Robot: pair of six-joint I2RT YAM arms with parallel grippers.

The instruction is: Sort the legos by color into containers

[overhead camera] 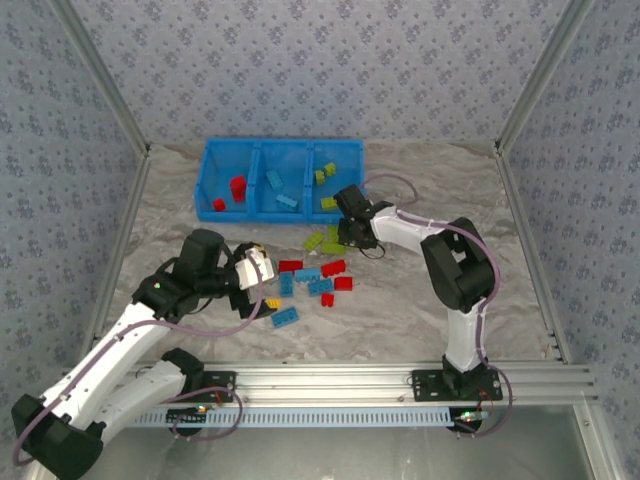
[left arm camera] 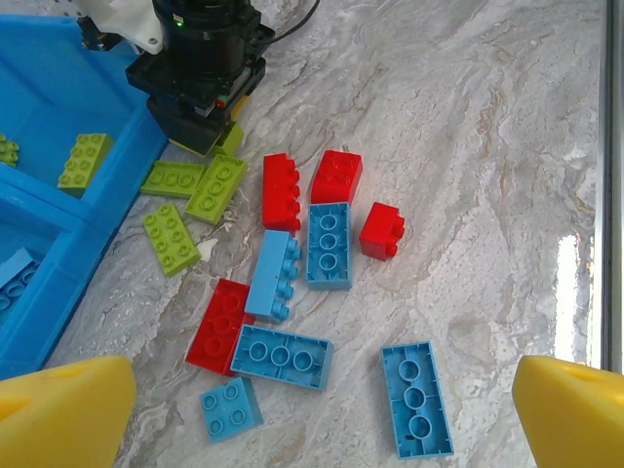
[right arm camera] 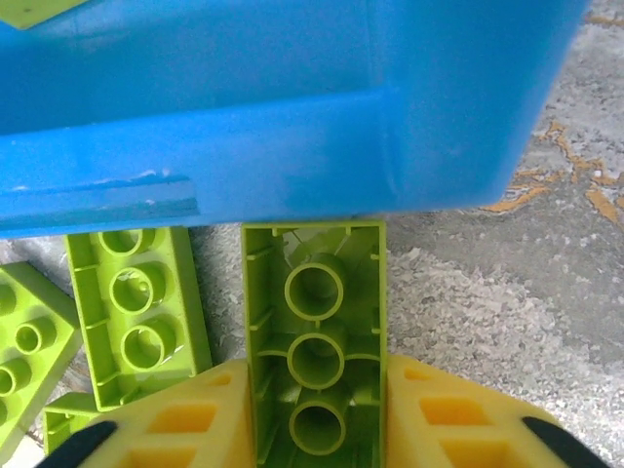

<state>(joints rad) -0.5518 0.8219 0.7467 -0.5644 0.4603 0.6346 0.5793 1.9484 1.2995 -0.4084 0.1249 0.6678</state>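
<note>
Pinching a yellow-green brick (right arm camera: 314, 322) with its hollow underside facing the camera, my right gripper (right arm camera: 317, 419) holds it just beside the outer wall of the blue bin (right arm camera: 292, 117). I see my left gripper (left arm camera: 322, 409) hovering, fingers spread wide, over loose red and light-blue legos (left arm camera: 292, 283) on the table (left arm camera: 487, 146). The bin's compartments hold red bricks left, light-blue middle, green right.
</note>
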